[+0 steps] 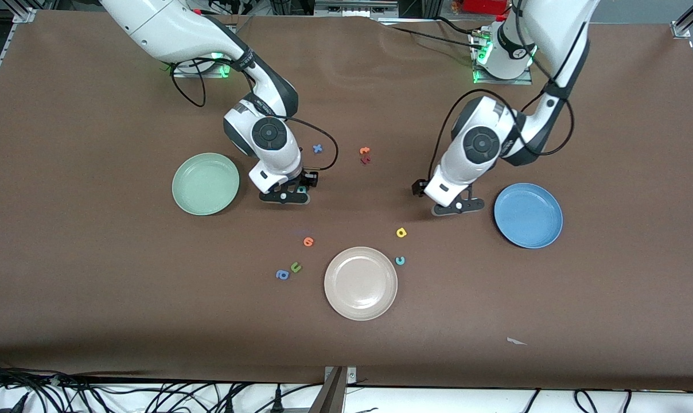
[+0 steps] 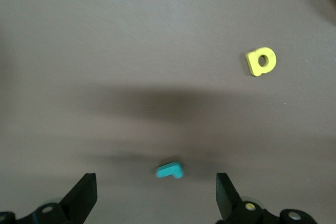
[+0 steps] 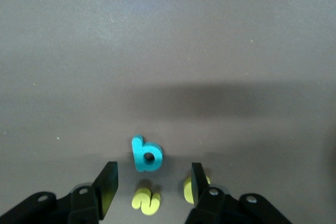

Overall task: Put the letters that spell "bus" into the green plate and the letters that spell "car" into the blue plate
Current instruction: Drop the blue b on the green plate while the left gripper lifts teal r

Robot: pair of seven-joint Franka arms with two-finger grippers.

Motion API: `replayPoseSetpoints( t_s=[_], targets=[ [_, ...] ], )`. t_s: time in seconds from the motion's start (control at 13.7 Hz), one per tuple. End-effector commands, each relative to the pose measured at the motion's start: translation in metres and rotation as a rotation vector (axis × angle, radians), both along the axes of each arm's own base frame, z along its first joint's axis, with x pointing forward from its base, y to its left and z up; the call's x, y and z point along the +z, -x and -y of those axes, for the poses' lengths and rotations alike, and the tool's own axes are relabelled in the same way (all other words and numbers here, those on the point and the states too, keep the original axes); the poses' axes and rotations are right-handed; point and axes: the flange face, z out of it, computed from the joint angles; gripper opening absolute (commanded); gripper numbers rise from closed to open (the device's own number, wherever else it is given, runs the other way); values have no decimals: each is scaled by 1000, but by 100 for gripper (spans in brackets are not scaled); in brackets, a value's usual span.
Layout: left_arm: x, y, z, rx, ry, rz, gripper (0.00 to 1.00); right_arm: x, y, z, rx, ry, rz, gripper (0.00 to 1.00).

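Green plate (image 1: 205, 183), blue plate (image 1: 528, 215): both empty, mid-frame. Right gripper (image 3: 152, 192): jaws apart around yellow "s" (image 3: 146, 201). Left gripper (image 2: 156, 198): jaws wide, empty, by teal "r" (image 2: 170, 170). Nothing placed yet.

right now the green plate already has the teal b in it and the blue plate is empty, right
Not quite. The green plate is empty too. The right wrist view shows the teal b on the table by the right gripper. The blue plate is indeed empty.

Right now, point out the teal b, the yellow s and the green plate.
teal b (image 3: 146, 155), right wrist view, on its round bowl.
yellow s (image 3: 146, 201), right wrist view, on its middle.
green plate (image 1: 205, 183), front view, on its bare floor.
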Motion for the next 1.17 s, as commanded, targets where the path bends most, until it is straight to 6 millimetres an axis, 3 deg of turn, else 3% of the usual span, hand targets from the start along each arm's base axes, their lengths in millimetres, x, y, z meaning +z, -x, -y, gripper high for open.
replayPoseSetpoints(
  t_s=[0.0, 0.22, 0.66, 0.8, 1.02, 1.1],
  targets=[
    [-30, 13, 10, 29, 26, 45, 100, -14, -1, -6, -16, 4, 11, 61],
    [-42, 23, 5, 31, 27, 48, 99, -22, 4, -11, 27, 21, 22, 50],
    [-55, 38, 1, 30, 27, 48, 89, -28, 3, -11, 38, 8, 41, 46],
    [-56, 44, 10, 23, 24, 44, 82, -29, 3, -11, 40, 9, 40, 39],
    [-56, 50, 18, 37, 12, 45, 71, -28, 1, -9, 46, 14, 46, 12],
    [-56, 50, 20, 32, -1, 53, 68, -24, -1, -8, 45, 14, 51, 11]
  ],
)
